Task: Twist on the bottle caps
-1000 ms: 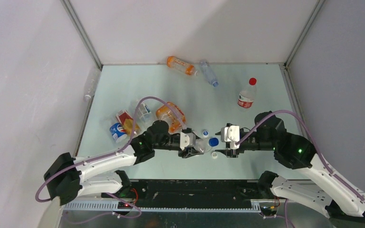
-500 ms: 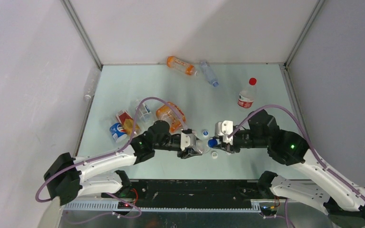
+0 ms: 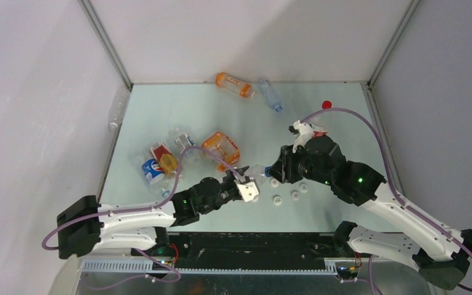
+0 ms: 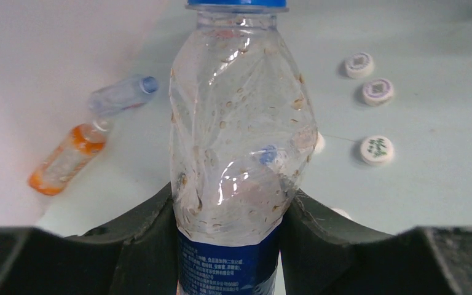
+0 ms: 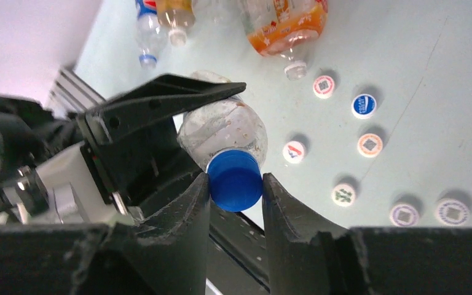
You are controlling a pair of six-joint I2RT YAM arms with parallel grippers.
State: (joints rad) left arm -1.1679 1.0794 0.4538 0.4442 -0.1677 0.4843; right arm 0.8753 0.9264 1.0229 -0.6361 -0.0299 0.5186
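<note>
My left gripper (image 4: 232,193) is shut on a clear bottle (image 4: 239,135) with a dark blue label, gripping it at the waist. A blue cap (image 5: 235,180) sits on the bottle's neck, and my right gripper (image 5: 235,184) is shut on it, a finger pressed to each side. In the top view the left gripper (image 3: 246,186) and right gripper (image 3: 275,172) meet over the table's front middle with the bottle (image 3: 258,172) between them. Several loose caps (image 5: 343,194) lie on the table below, mostly white.
An orange bottle (image 3: 233,85) and a clear bottle (image 3: 270,94) lie at the back. A red-capped bottle (image 3: 326,106) stands partly hidden behind the right arm. Pepsi (image 3: 152,171), amber (image 3: 165,160) and orange (image 3: 221,149) bottles lie at the left. Loose caps (image 3: 295,195) sit near the front.
The right gripper closed on the blue cap and its wrist swung up and back. The left arm turned its gripper and tilted the bottle, whose neck now meets the right gripper.
</note>
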